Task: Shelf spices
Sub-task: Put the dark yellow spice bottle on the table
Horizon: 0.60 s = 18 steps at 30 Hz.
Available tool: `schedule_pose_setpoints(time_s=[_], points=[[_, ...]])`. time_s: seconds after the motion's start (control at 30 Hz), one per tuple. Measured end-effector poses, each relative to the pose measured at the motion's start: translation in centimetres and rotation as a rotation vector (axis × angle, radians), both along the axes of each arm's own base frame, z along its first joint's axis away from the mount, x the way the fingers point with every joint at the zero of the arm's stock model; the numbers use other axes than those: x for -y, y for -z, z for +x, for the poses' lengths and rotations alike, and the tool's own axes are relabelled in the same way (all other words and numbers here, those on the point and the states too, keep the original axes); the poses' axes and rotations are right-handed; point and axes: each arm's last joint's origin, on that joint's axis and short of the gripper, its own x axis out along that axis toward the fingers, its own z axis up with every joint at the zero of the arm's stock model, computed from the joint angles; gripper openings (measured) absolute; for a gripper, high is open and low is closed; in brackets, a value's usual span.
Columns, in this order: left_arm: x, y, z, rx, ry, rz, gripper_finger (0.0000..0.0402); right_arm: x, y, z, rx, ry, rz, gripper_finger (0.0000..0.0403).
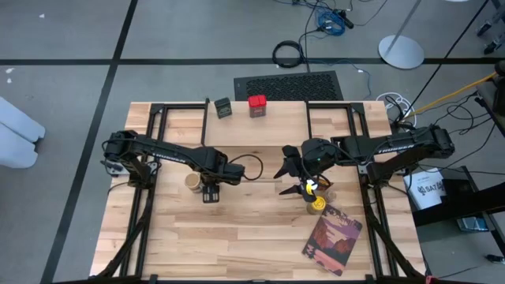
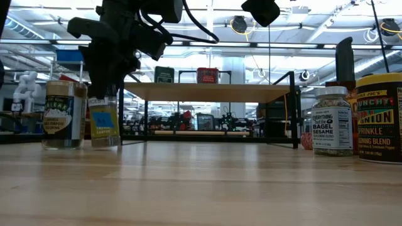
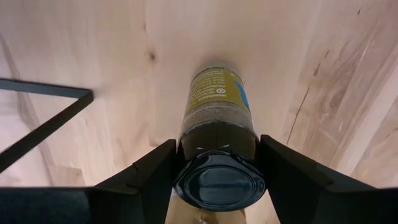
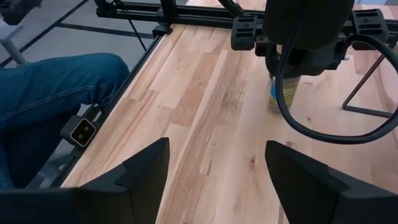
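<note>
Left hand (image 3: 214, 180) around cylindrical black-lidded glass spice jar (image 3: 217, 112) on pale plank table (image 3: 93, 50).

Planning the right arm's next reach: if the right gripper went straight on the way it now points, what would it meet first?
Probably the left gripper, closed on a black-lidded yellow-labelled spice jar. Between the open right gripper and it lies only bare wood-plank table, though depth is unclear.
</note>
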Motion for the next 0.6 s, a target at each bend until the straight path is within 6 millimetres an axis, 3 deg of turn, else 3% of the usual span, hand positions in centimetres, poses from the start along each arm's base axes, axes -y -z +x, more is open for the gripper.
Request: schedule_pose_setpoints(time_s=[0.6], points=[[0.01, -0.01, 0.00, 0.001, -0.033, 0.004, 0.0222, 0.00, 0.00, 0.00, 0.000, 0.000, 0.000, 0.0254]])
